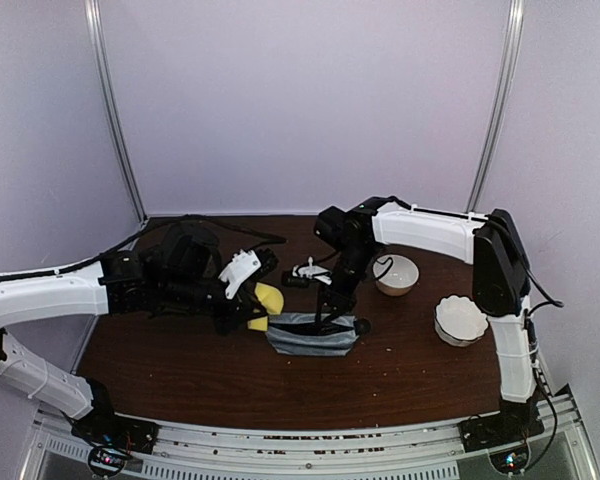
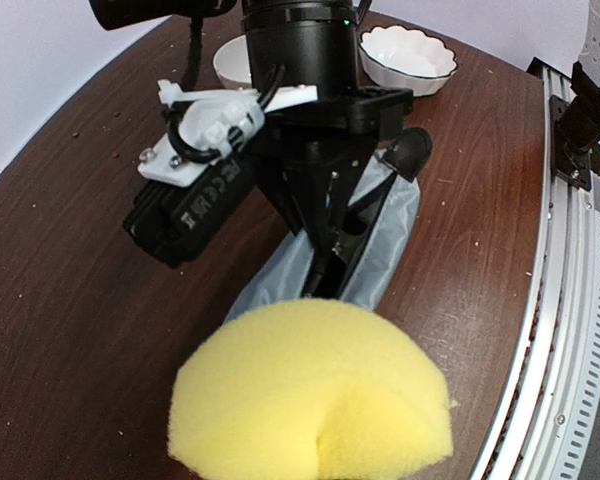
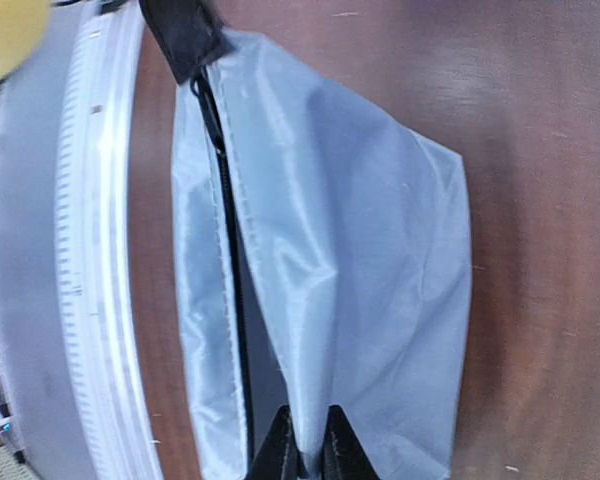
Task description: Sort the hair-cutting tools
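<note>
Black-fingered right gripper [image 3: 312, 452]: tips drawn together, pinching a fold of pouch fabric just beside the zip. The arm comes down steeply into the pouch mouth.
Left gripper [image 1: 248, 304]: fingers hidden behind a yellow sponge [image 2: 310, 390] and clamped on it, at the pouch's left end.
Sponge texture: matt, open-pored foam with a rounded outline and one crease at its lower edge.
Grey zip pouch [image 3: 360, 250]: thin, glossy, creased fabric with a black zip track along one long side and a black tab at one end. It lies on the table near the middle, mouth parted.
Hair-cutting tools [image 2: 355, 235]: only dark shapes inside the pouch mouth, seen in the left wrist view; which tool is which cannot be told.
Table [image 1: 180, 370]: dark brown wood-grain top, flecked with small pale specks.
White bowls [image 1: 397, 272] [image 1: 460, 318]: two on the right half, apart from each other and from the pouch. The nearer one has a scalloped rim.
Near edge: a ribbed pale metal rail [image 1: 310, 445] runs along the front, with both arm bases at it.
Room for moving: a broad strip of tabletop lies between pouch and rail. Both grippers crowd close together over the pouch.
Enclosure: plain pale wall panels [image 1: 300, 100] stand behind and at both sides, with slim metal uprights [image 1: 115, 110] at the back corners.
</note>
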Robot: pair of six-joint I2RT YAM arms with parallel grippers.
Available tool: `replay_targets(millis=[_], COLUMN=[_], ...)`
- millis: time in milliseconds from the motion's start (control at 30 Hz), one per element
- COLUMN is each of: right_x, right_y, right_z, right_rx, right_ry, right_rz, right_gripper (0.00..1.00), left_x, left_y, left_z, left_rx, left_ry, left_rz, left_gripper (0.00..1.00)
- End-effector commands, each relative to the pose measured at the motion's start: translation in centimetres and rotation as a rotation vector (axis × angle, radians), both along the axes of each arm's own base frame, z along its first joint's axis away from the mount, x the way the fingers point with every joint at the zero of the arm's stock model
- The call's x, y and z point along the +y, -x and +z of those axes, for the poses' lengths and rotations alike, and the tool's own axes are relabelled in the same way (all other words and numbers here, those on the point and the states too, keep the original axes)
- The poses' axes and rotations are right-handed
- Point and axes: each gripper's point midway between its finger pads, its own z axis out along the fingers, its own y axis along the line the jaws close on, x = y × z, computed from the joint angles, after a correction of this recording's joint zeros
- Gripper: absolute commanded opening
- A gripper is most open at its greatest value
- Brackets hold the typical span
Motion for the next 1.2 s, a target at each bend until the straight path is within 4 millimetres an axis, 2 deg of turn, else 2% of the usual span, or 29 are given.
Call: replay_targets(millis=[0,100,167,400,600,667,767,833,967,1067,1133,1167], right_x=[0.3,0.3,0.5,1.5,1.7,1.4,0.8,0.5,0.5,0.4,0.4,0.5], right_y=[6.3,7.7,7.8,6.8,6.1,6.4,6.8,6.9,6.9,6.9,6.8,6.8], right_z=[3.9,4.7,4.3,3.2,2.2,2.3,2.6,2.6,1.9,0.8,0.1,-0.1], right_rx=[0.178,0.246,0.266,0.290,0.271,0.281,0.266,0.242,0.229,0.228,0.220,0.221], right_ry=[-0.097,-0.110,-0.100,-0.092,-0.064,-0.060,-0.060,-0.062,-0.046,-0.013,0.007,0.011], right_rz=[0.134,0.162,0.148,0.082,0.052,0.060,0.067,0.067,0.067,0.068,0.062,0.061], right_gripper=[0.08,0.08,0.08,0.08,0.08,0.14,0.34,0.42,0.46,0.54,0.53,0.50], left_x=[-1.5,-2.3,-2.8,-5.8,-8.2,-8.8,-9.1,-9.1,-9.1,-9.1,-9.1,-9.0], left_y=[1.2,2.3,2.8,4.4,5.5,5.9,6.5,6.5,6.4,6.2,6.0,6.0], left_z=[0.9,1.5,1.5,0.6,-1.4,-1.6,-1.5,-1.5,-1.7,-2.3,-2.7,-2.9], left_rx=[-0.036,-0.060,-0.070,-0.065,-0.031,-0.032,-0.046,-0.052,-0.062,-0.072,-0.075,-0.074], left_ry=[0.042,0.058,0.055,0.061,0.058,0.048,0.035,0.030,0.023,-0.001,-0.012,-0.016], left_rz=[-0.087,-0.147,-0.180,-0.289,-0.356,-0.371,-0.380,-0.379,-0.374,-0.365,-0.361,-0.358], left_gripper=[0.00,0.00,0.00,0.00,0.00,0.00,0.00,0.00,0.00,0.00,0.00,0.00])
